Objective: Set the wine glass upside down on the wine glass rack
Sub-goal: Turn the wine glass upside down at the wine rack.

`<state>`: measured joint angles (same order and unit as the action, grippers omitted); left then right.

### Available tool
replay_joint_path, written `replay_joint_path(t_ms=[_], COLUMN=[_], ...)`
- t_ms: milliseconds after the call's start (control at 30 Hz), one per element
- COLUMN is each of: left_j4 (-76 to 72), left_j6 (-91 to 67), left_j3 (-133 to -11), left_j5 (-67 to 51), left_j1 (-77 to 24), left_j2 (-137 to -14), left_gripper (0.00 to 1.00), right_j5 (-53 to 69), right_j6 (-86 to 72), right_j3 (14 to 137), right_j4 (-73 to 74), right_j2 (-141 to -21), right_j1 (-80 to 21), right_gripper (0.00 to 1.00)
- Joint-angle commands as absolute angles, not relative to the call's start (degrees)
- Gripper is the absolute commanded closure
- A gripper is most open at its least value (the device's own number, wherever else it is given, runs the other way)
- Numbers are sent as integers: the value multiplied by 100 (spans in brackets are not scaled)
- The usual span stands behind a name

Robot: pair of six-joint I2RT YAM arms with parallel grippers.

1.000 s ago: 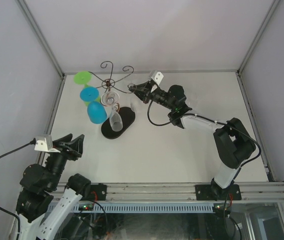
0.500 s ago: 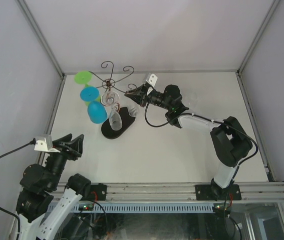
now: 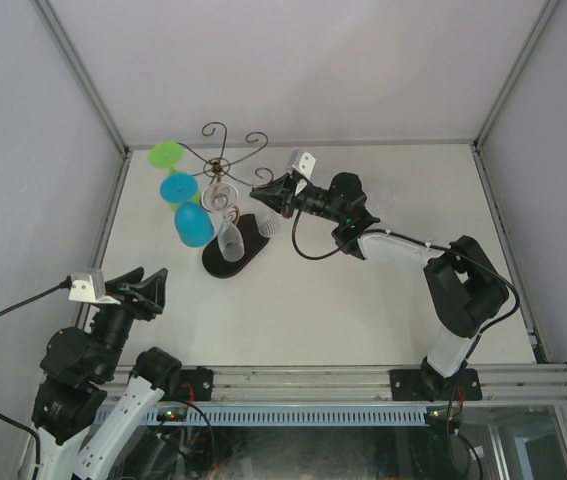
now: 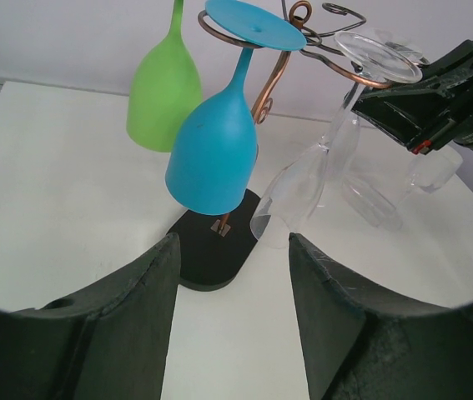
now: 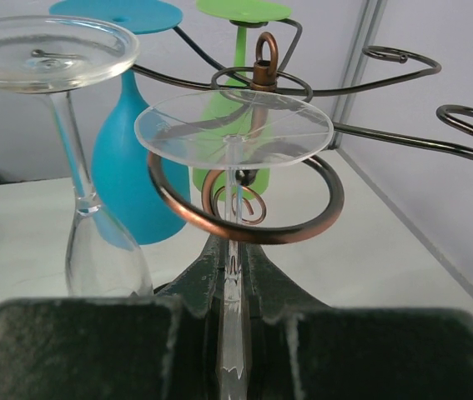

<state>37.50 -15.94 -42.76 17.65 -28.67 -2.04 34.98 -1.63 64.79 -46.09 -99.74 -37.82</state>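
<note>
The right gripper (image 5: 232, 279) is clamping its jaws on the stem of the clear wine glass (image 5: 234, 125), holding it upside down at the wine glass rack (image 5: 263, 67), in what appears to be the hanging step of the task. The stem is running up from between the fingers and through a coppery scroll loop (image 5: 244, 232), with the glass's round foot spreading just above that loop; whether the foot is already bearing on the wire cannot be told. A blue glass (image 5: 128, 179), a green glass (image 5: 238, 50) and a second clear glass (image 5: 52, 58) are already hanging from neighbouring arms. The next move is likely calling for a gentle settling of the foot onto the loop, then a release and a straight retreat that avoids knocking the glass alongside. The left gripper (image 4: 230, 283) is waiting with jaws apart and nothing between them, well short of the rack.
</note>
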Motion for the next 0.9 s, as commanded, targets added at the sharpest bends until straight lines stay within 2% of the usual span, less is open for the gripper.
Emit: replay_joint_path(t_ms=[0, 867], left_j4=[3648, 3663], left_j6=[-1635, -1644], left_j3=[-4192, -4192], left_j5=[1801, 1828], left_j1=[-2812, -2812], left_j2=[-295, -326], left_gripper=[41, 42], right_j5=[3540, 2672], right_j6=[-29, -131], right_j3=[6316, 6089], right_j4=[-4898, -4861], right_j2=[-9561, -9307], right_j1=[-3832, -3762], right_gripper=[100, 100])
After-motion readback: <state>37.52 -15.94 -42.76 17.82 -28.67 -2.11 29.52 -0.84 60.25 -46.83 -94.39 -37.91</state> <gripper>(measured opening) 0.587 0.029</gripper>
